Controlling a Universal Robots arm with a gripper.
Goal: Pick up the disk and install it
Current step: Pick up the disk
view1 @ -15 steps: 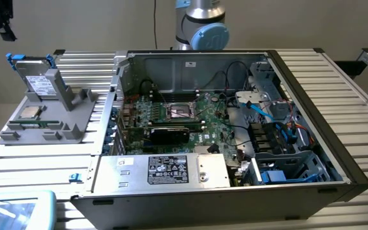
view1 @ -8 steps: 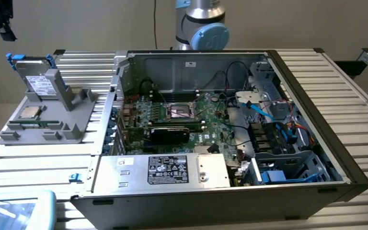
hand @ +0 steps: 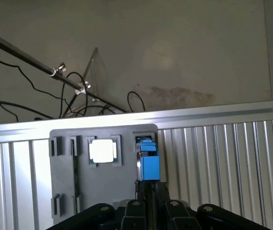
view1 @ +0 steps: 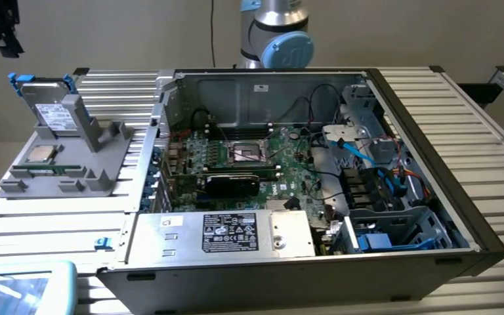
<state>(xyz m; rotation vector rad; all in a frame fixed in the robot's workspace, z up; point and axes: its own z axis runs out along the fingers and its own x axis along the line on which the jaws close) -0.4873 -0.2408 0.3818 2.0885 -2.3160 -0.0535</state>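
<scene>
The end effector (hand: 147, 189) is slightly open, its black fingers close together with nothing between them. In the wrist view it hangs clear of the grey holder (hand: 107, 191) without touching it, its tips lined up with the blue edge of the disk (hand: 149, 163).

The disk (view1: 50, 108) stands upright on its edge in a slot at the far end of the grey holder (view1: 103, 141), framed by its blue carrier, with the white label facing outward. It has not been picked up. A small square silver chip (view1: 40, 154) lies flat in a recess of the holder, just beside the disk. In the wrist view the chip (hand: 102, 150) shines bright beside the blue carrier.

The holder rests on the ribbed metal tabletop (view1: 42, 223), which the wrist view shows as pale slats (hand: 213, 167). On the exterior view's right of the holder, close beside it, lies an open computer case (view1: 234, 95). Its green motherboard (view1: 243, 154) is exposed, and a silver box with a black label (view1: 230, 233) sits at its near edge. Beyond the case, well apart from the holder, rises the robot arm (view1: 274, 39) with its blue joint cap.
</scene>
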